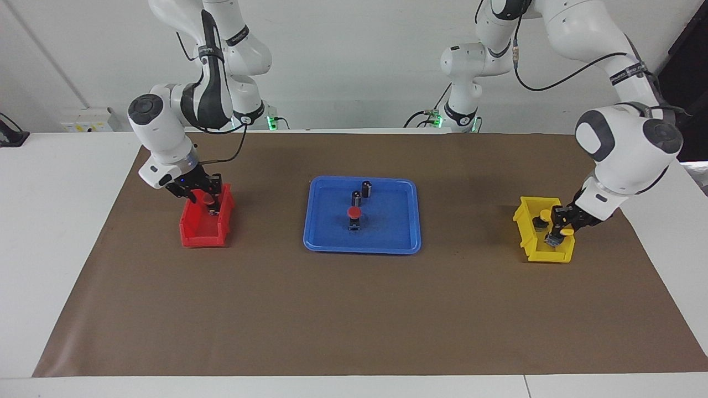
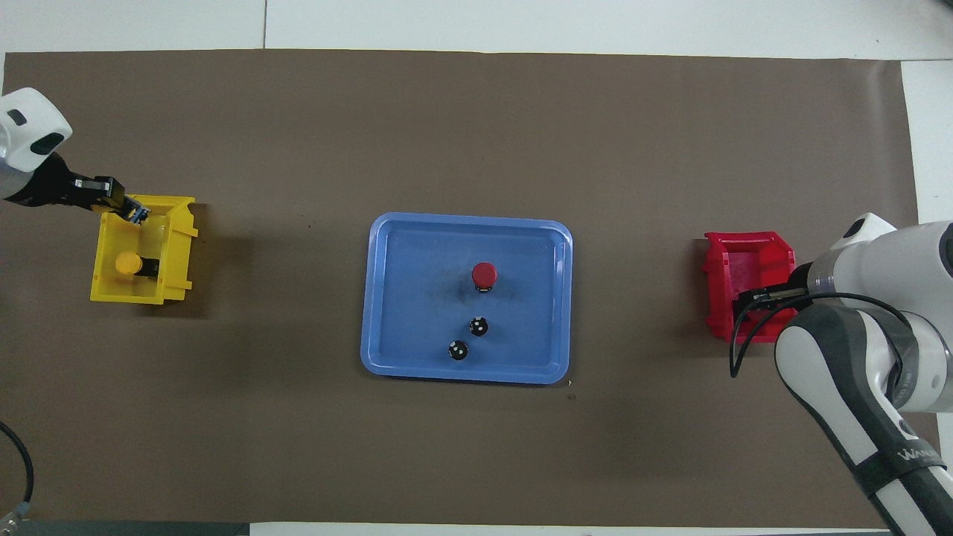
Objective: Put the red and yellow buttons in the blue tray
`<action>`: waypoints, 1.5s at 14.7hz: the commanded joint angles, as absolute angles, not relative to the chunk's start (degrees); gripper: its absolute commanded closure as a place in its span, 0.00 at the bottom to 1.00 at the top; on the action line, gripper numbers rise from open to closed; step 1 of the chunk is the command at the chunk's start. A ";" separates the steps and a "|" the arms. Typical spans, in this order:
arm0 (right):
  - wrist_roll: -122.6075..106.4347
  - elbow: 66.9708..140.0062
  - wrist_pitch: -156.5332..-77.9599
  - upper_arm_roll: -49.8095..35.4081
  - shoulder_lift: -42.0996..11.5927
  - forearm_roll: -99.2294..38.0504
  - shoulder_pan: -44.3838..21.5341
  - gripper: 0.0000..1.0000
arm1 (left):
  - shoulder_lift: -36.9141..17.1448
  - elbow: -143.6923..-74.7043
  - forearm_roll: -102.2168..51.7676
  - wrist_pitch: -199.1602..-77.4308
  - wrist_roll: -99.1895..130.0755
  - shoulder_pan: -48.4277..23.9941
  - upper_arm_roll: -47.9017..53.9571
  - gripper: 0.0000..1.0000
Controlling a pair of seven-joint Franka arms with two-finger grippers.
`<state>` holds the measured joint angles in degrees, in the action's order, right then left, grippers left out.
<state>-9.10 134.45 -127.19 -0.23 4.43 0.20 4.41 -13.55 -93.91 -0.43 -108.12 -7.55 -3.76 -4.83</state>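
Note:
The blue tray [image 1: 362, 244] [image 2: 383, 298] lies mid-mat, and one red button [image 1: 354, 213] [image 2: 484, 274] stands in it. Over the red bin [image 1: 200, 231] [image 2: 733, 257], my right gripper [image 1: 207, 198] is part open above a second red button [image 1: 209, 200]; in the overhead view its own arm covers it. My left gripper [image 1: 558, 228] [image 2: 132, 211] is shut on a yellow button [image 1: 564, 235], lifted just above the yellow bin [image 1: 532, 243] [image 2: 177, 253]. Another yellow button [image 1: 541, 217] [image 2: 128, 262] lies in that bin.
Two dark capless cylinders [image 1: 367, 188] [image 2: 479, 325] stand in the tray on the robots' side of the red button. The red bin sits toward the right arm's end of the brown mat [image 1: 354, 315], the yellow bin toward the left arm's end.

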 commanded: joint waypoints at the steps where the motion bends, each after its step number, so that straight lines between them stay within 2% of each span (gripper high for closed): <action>1: -11.16 137.63 -129.55 -0.97 6.06 -1.05 6.15 0.39 | -14.94 -92.28 -0.35 -106.87 5.49 -12.18 -4.92 0.98; 5: -12.48 139.31 -131.13 -0.88 6.68 -1.05 6.42 0.40 | -12.66 -99.91 -4.92 -112.56 20.34 -27.21 -4.92 0.98; 7: -12.74 139.39 -131.22 -0.97 6.68 -1.05 7.20 0.47 | -13.09 -100.46 -5.62 -114.69 27.22 -33.20 -4.92 0.98; 10: -12.92 138.87 -131.57 -0.97 6.42 -1.05 6.77 0.75 | -13.97 -100.90 -8.70 -117.06 29.08 -37.86 -4.92 0.98; 12: -12.83 136.95 -130.70 -0.97 5.80 -0.97 6.24 0.84 | -14.68 -103.52 -8.70 -120.65 30.93 -40.60 -5.01 0.98; 13: -12.92 134.76 -128.78 -0.97 5.19 -0.97 5.98 0.84 | -15.90 -104.06 -8.61 -121.72 31.11 -40.87 -5.01 0.98; 16: -13.10 122.56 -115.54 -1.05 1.68 -0.71 6.06 0.84 | -18.71 -104.06 -8.09 -124.00 31.03 -40.87 -5.10 0.99; 19: -12.48 113.14 -107.25 -1.32 -1.05 -0.70 5.98 0.84 | -19.86 -104.15 -8.09 -124.80 30.94 -40.87 -5.10 0.98; 20: -11.61 109.64 -104.70 -1.49 -2.36 -1.05 5.19 0.84 | -19.86 -104.15 -8.00 -124.54 30.85 -40.87 -5.10 0.93; 21: -9.34 106.03 -102.33 -1.49 -3.68 -1.14 3.36 0.84 | -19.86 -103.80 -7.91 -124.02 30.85 -40.87 -5.18 0.69; 22: -6.45 102.69 -100.74 -1.49 -5.17 -1.14 1.60 0.84 | -19.86 -103.71 -7.82 -123.32 31.02 -40.87 -5.19 0.28</action>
